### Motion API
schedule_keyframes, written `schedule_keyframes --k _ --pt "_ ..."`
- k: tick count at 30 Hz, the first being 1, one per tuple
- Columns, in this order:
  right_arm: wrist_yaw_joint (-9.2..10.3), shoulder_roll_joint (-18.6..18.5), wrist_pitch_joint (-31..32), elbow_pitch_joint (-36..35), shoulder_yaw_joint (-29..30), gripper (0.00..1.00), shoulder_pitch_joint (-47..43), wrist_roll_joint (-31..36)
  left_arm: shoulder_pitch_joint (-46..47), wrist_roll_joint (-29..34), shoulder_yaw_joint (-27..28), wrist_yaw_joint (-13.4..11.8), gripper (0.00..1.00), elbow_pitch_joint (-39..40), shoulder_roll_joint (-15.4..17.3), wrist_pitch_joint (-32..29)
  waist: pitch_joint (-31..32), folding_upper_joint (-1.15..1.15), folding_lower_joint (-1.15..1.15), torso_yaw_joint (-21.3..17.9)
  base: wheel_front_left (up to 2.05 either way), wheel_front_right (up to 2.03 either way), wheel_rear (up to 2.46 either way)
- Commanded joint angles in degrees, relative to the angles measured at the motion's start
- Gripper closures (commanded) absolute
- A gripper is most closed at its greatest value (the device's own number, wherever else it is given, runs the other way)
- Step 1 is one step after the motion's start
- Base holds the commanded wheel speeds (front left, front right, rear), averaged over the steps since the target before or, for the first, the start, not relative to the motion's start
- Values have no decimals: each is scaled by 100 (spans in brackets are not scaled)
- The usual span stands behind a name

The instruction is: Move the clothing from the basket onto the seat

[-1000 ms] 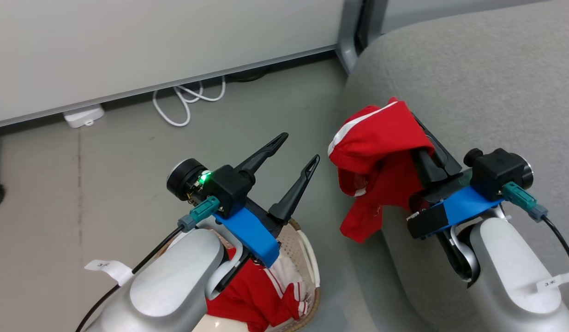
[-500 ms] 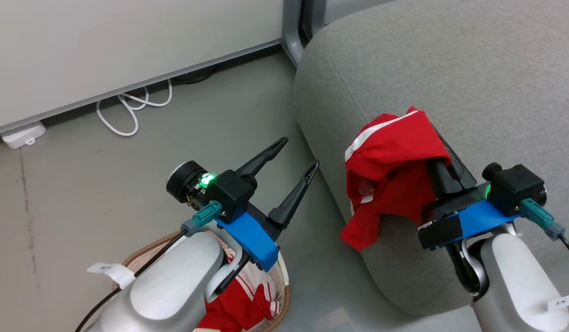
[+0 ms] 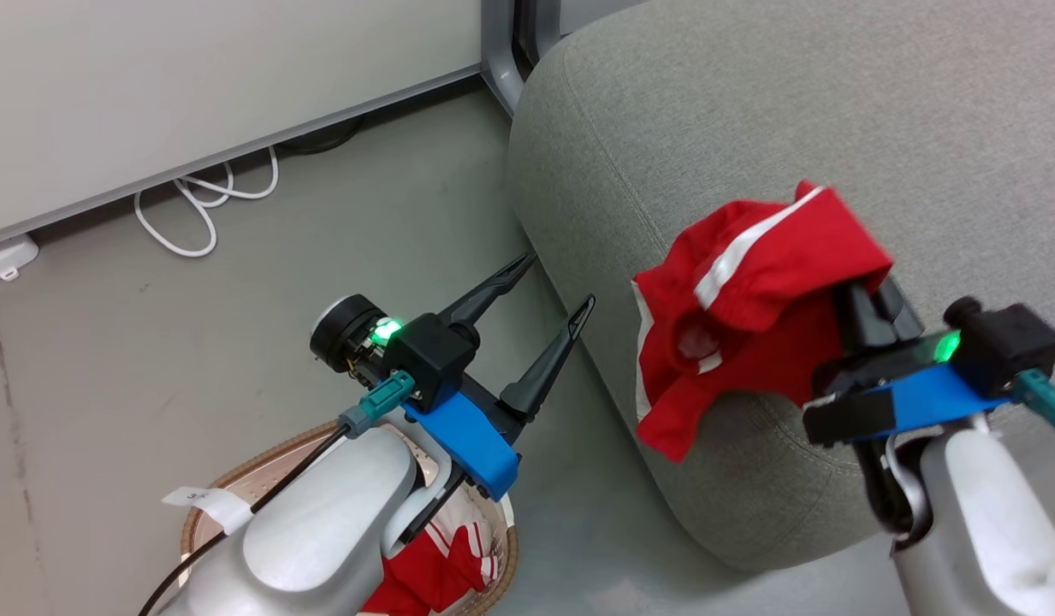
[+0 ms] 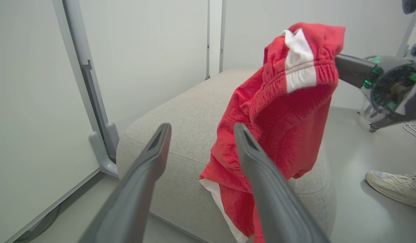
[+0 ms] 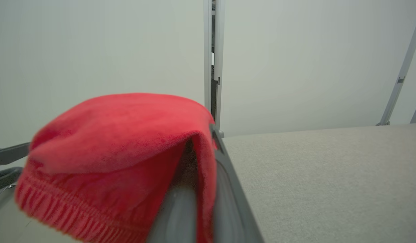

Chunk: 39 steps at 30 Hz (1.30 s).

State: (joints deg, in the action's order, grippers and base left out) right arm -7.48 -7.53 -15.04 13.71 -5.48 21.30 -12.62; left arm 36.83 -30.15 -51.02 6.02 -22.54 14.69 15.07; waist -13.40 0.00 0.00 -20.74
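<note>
Right gripper [image 3: 869,310]: clamped shut on 1 red garment [image 3: 749,342]. The pinch is at the ribbed, white-striped band end, so the rest hangs free below and ahead of the fingers. The cloth folds back over the tips, which is why the right wrist view is half red.

The garment dangles at the rounded edge of the seat [image 3: 749,128]. Its lower hem is off the cushion's side, not on top, and the flat seating surface lies beyond and below the claw.

Judgement: mid-carry. It needs more reach over the cushion before release, or the cloth likely slides to the floor.

Left gripper [image 3: 560,279]: jaws spread wide and empty, parked above the basket [image 3: 255,453]. It is probably staged for garment 2 [image 3: 433,569], which lies in the basket under that wrist.
</note>
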Motion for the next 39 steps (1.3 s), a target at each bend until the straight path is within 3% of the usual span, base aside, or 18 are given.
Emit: schedule_keyframes --k 1,14,21,29,39 --pt "-3 -27 -22 -112 94 100 204 69 90 51 40 -41 0 24 35 15 -57 0 0 32 0 0 0" --pt "-3 -552 -21 -514 1105 100 1972 172 615 221 126 -38 0 190 156 -43 -1112 0 0 313 0 0 0" --pt "-2 -1392 -20 -424 1940 100 3049 179 1120 413 39 4 0 332 215 -174 -1911 0 0 595 0 0 0" --pt "-2 -2024 -15 516 2603 100 3724 40 1518 553 -18 27 0 432 202 -211 -2679 0 0 852 0 0 0" --pt "-2 -1878 -14 2159 2671 100 3506 -120 1664 603 -115 51 0 375 126 -124 -2975 0 0 1039 0 0 0"
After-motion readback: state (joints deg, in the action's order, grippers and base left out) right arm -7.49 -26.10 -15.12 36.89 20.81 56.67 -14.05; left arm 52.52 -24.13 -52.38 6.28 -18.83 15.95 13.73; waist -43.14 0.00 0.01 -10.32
